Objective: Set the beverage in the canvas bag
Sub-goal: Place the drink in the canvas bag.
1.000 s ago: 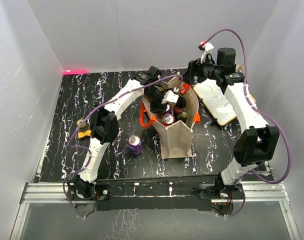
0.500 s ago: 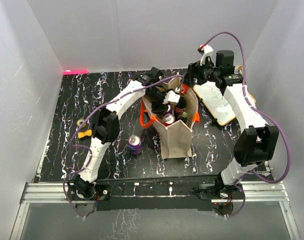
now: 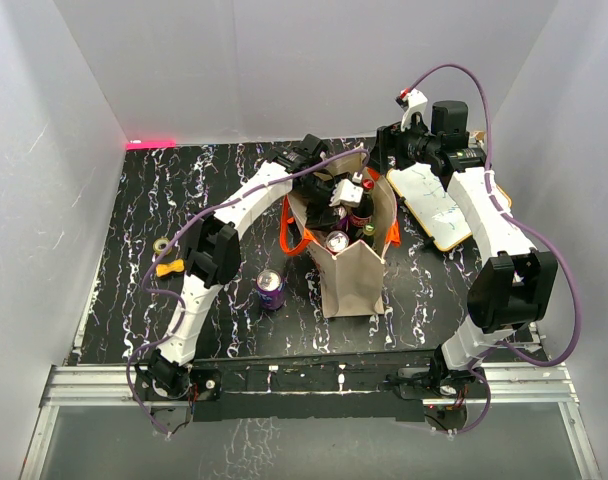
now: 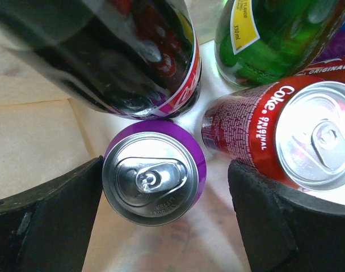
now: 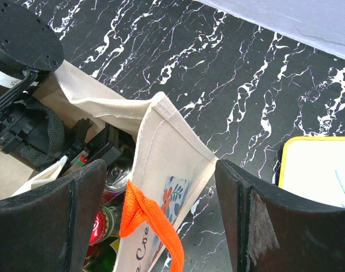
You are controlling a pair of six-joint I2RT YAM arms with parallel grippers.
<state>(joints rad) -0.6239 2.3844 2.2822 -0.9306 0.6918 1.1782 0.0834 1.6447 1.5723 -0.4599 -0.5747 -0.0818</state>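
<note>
**Can is down in the bag: get the left claw out cleanly**

Near edge, top view: a spare can (image 3: 270, 290), purple, stands upright on the table (image 3: 164, 200). It is at 9 o'clock of the canvas bag (image 3: 352, 280) and apart from it. It is not yet bagged.

Inside the bag, left wrist view: the beverage in hand is the purple can (image 4: 154, 177). It stands upright on the bag floor between the fingers of the left claw (image 4: 165, 164).
- The jaws are spread and pinch nothing.
- The 9 o'clock finger is just beside the can wall, and there is a clear gap on the 3 o'clock side.
- Neighbours: Coke can (image 4: 286, 130) at 3 o'clock against the other finger, dark bottle (image 4: 116, 51) at 12, green bottle (image 4: 274, 39) at 1.

Step, as judged: clear the claw.
- Keep the jaws wide and lift straight up along the can's axis, with no sideways swing.
- The 3 o'clock finger sits against the Coke can and could tip it.
- Mind the cloth wall on the way up.

Far side: the right claw (image 5: 161, 164) has its jaws spread and hovers clear of the bag's far rim by the orange handle (image 5: 147, 221). The cloth lies beyond the fingertips and is not gripped. A whiteboard (image 3: 434, 200) lies at 3 o'clock of the bag mouth.
</note>
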